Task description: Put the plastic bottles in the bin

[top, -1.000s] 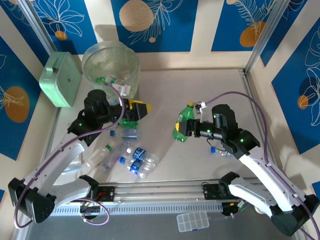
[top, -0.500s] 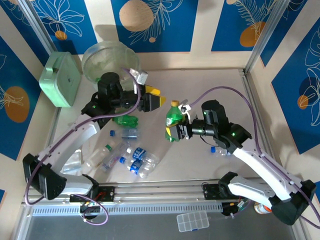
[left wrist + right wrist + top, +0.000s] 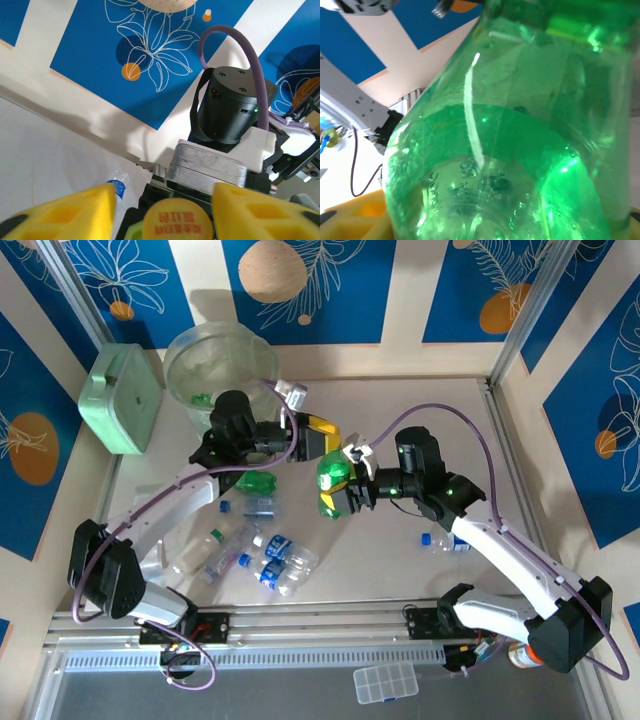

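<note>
The right tool (image 3: 347, 496) is closed tight on a green plastic bottle (image 3: 333, 478). It holds the bottle up in the air over the middle of the white bench (image 3: 400, 410). The bottle tips a little, with its top toward the left arm. From the right wrist camera the green bottle (image 3: 510, 140) is very close, and there is some see-through drink inside it.

The left tool (image 3: 322, 433) is right at the top of that bottle. From the left wrist camera its yellow fingers (image 3: 65, 210) stand apart, one on each side of the round yellow cap (image 3: 177, 220). The cap is right up against one finger, and there is a dark gap at the other, so this tool is not squeezing the cap.

The tall round see-through bin (image 3: 262, 365) stands at the far left of the bench, behind the left arm. One green bottle shows inside it. A mint green square box (image 3: 122, 398) is just beside the bin.

More bottles lie on the bench. Another green bottle (image 3: 255, 482) is flat under the left arm. A bunch of clear bottles with blue labels (image 3: 275, 562) lies nearer the front. One more clear bottle (image 3: 442, 540) lies by the right arm.
</note>
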